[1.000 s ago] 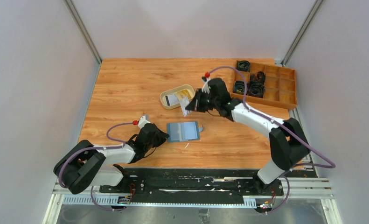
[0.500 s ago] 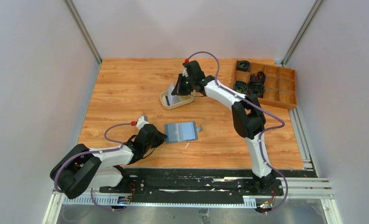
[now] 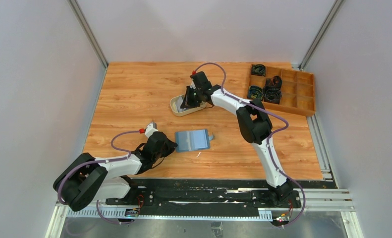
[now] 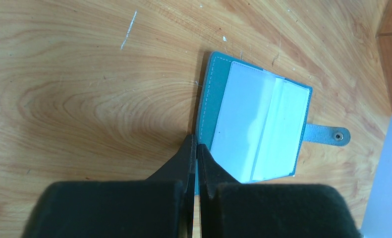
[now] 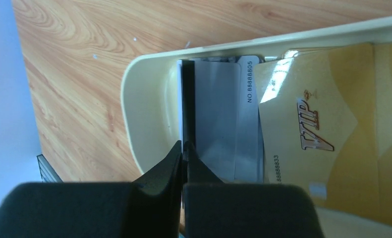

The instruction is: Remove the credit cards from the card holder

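The blue card holder lies open and flat on the table, its pale inner pockets up and its tab to the right; it also shows in the left wrist view. My left gripper is shut, its tips at the holder's left edge. My right gripper is shut on a thin pale credit card, held edge-on and low inside the cream oval tray. A grey-white card and a yellow VIP card lie in the tray.
A wooden compartment box with black parts stands at the back right. Grey walls close in the table on both sides. A small white scratch marks the wood just in front of the holder.
My right arm has swung left from beside the tray to over it and lowered the held card into the tray. The left arm and the card holder have not moved.
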